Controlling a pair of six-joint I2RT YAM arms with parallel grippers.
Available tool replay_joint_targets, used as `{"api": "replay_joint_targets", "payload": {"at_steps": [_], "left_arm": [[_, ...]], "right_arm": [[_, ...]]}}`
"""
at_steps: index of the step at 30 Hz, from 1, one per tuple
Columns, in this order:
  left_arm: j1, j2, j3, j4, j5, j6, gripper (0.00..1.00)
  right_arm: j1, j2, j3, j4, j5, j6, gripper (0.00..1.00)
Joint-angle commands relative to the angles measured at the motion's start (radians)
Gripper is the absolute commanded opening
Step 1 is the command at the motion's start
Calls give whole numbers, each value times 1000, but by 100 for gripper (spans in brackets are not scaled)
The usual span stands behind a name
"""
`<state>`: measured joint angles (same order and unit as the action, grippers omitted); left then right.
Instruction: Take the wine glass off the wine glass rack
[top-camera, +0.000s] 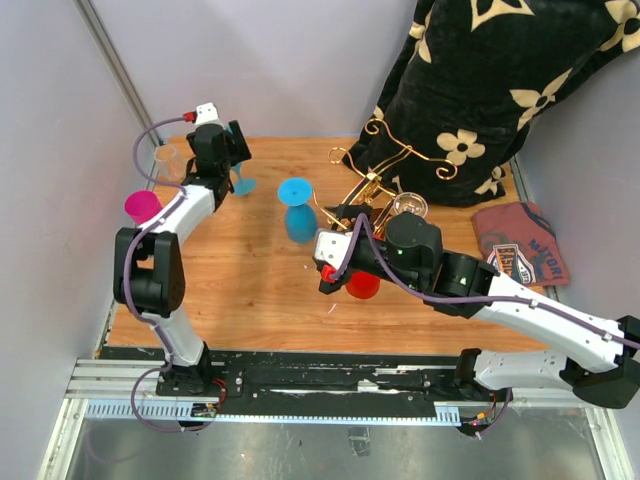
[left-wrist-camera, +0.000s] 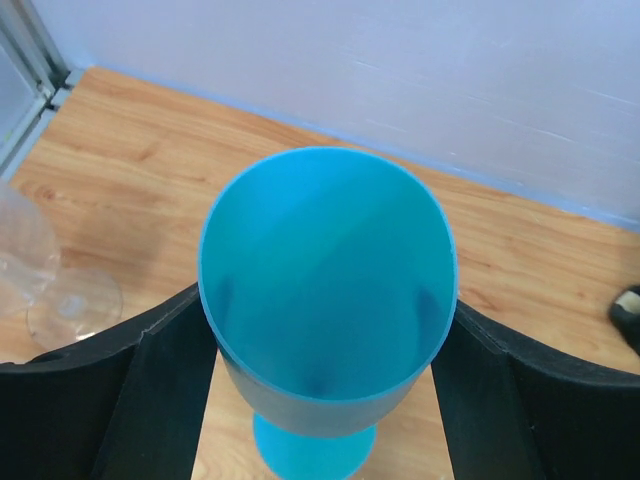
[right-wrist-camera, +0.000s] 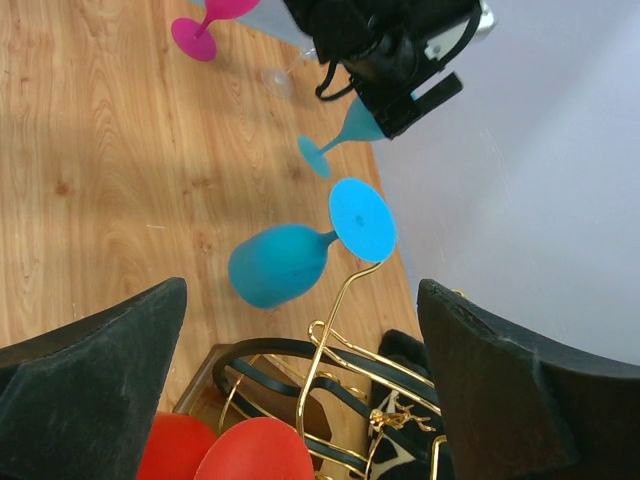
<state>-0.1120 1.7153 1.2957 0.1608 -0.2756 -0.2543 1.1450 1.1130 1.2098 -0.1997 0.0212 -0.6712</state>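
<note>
Top external, blanket (top-camera: 500, 80): black with cream flower motifs, heaped at far right behind the rack.
Table (top-camera: 250, 290): pale wood, bearing a pink glass (top-camera: 143, 207) at the left edge.
Shirt (top-camera: 520, 250): rust-coloured, folded at the right edge.
Wine glass rack (right-wrist-camera: 345, 295): gold wire, centre-right, directly below the right gripper.
Right gripper (right-wrist-camera: 300, 300): spread wide, nothing between the fingers, poised above the rack.
Left gripper (left-wrist-camera: 327, 302): far left, closed on the bowl of the held blue glass (left-wrist-camera: 320, 230), fingers pressed to both sides.
Hanging blue glass (right-wrist-camera: 280, 265): upside down on the rack's left arm, with foot hooked over the wire.
Red glasses (right-wrist-camera: 250, 450): on the rack, nearest the right gripper.
Risk: foot snagging on the wire if drawn sideways, dragging or tipping the rack; knocking the red glasses on approach.
Writing: seemingly "MOTOR" on the shirt crest, remainder too small.
</note>
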Motion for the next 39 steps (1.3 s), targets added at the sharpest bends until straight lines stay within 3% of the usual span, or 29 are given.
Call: {"api": "replay_joint_targets", "payload": {"at_steps": [1,6,10,23,27,39], "left_arm": [[-25,74,29,281,-132,104,78],[-26,167,-23,592,-198,207,74],[-26,269,31,664,-202,235,75],[-26,520,176,792,-220,245,91],[-26,540,185,797,-229,254,99],[-26,471,134,766,-268,223,100]], "right_arm": [[5,-27,-22,60,40,11,98],[-2,-46,-43,68,52,2,98],[-25,-75,-64,91,27,22,98],[-158,-142,-95,93,-13,83,98],[-194,-139,-98,92,-24,98,98],[-255,-146,-62,67,-8,206,98]]}}
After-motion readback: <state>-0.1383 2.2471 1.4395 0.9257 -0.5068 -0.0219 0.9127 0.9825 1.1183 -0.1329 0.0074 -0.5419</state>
